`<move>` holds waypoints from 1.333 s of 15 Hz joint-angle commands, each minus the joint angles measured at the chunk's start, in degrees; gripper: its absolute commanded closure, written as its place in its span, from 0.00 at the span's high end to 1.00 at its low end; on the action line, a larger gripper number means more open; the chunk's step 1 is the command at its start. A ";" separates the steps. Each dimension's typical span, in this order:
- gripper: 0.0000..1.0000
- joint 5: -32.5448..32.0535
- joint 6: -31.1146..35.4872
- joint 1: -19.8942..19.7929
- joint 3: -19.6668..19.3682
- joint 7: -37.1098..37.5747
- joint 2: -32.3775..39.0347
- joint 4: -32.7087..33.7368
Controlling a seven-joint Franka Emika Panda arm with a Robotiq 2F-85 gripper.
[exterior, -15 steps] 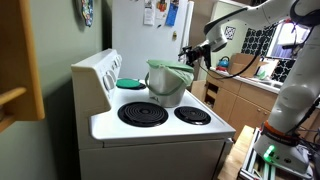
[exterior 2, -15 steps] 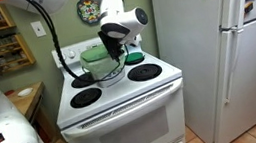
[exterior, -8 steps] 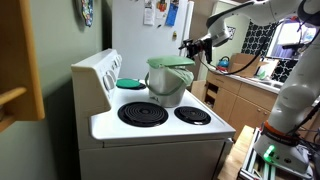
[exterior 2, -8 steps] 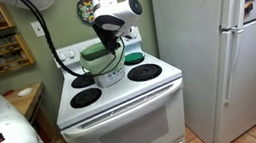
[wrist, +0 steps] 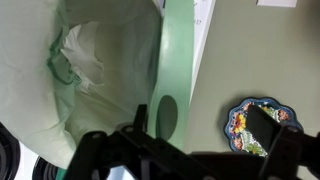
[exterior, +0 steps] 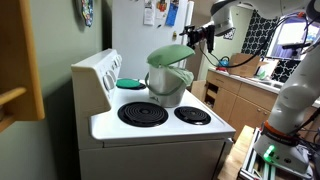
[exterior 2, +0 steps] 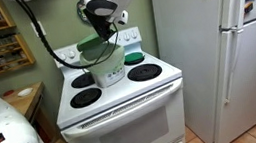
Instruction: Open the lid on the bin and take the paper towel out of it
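The grey-green bin (exterior: 167,88) stands on the stove top between the burners; it also shows in the other exterior view (exterior 2: 108,70). Its pale green lid (exterior: 170,54) is tilted up, raised on the side at my gripper (exterior: 192,38). In the wrist view the lid (wrist: 176,60) stands on edge between my fingers. My gripper (wrist: 201,116) has its jaws wide apart around the lid's rim. White crumpled paper towel (wrist: 88,55) lies inside the open bin. In an exterior view my gripper (exterior 2: 103,27) hangs over the lid (exterior 2: 95,50).
A flat teal disc (exterior: 130,83) lies on the back burner behind the bin. The white stove (exterior 2: 121,95) has dark coil burners (exterior: 143,113). A white fridge (exterior 2: 221,48) stands beside it. A colourful decorative plate (wrist: 255,122) hangs on the wall.
My gripper has risen, and the lid has swung up with it from lying flat on the bin to a raised tilt.
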 commanded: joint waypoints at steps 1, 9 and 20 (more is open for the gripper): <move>1.00 -0.78 -1.89 0.68 0.82 3.05 0.27 1.52; 1.00 3.90 -1.17 2.14 1.69 0.55 0.81 6.31; 1.00 11.72 -1.38 3.03 2.86 -3.09 0.96 7.27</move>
